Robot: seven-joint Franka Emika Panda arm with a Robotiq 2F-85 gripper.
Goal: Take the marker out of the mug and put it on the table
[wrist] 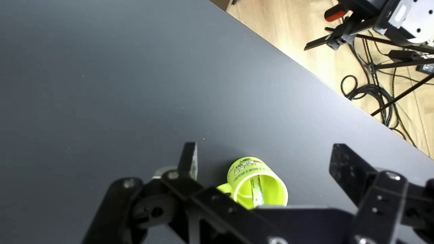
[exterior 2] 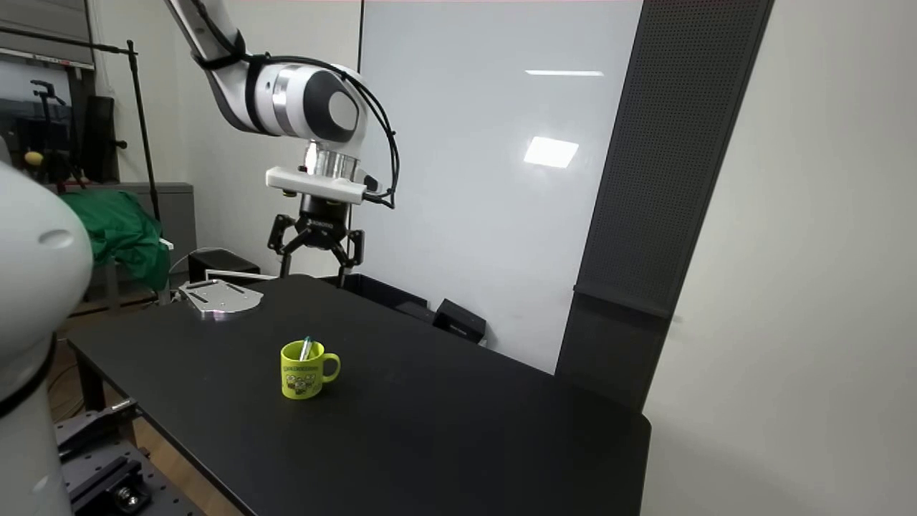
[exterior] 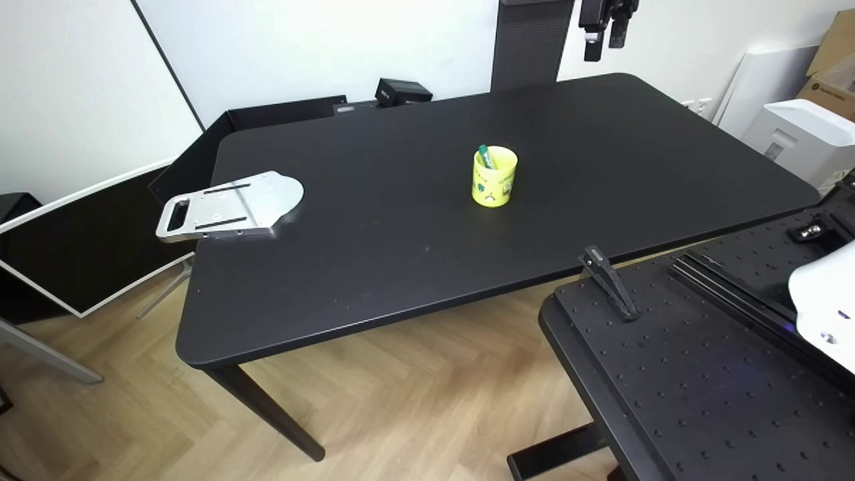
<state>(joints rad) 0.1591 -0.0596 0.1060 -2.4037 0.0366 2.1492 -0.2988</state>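
Fingers point(wrist: 346, 169) spread; marker point(exterior: 486, 155) in mug point(exterior: 494, 187) on blk table point(exterior: 374, 247); wood flr point(exterior: 414, 387).

In an exterior view we see 2 bright reflections point(exterior 2: 551, 152) on a glossy white board point(exterior 2: 466, 222); right of it, a dark perforated panel point(exterior 2: 666, 158) and a pale wall point(exterior 2: 809, 287); left of it, a grey cabinet point(exterior 2: 178, 215). Herringbone floor point(exterior: 414, 381) lies before the board.

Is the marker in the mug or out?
In. The marker leans inside the mug, one end poking above the rim in both exterior views; the wrist view also shows it within the mouth.
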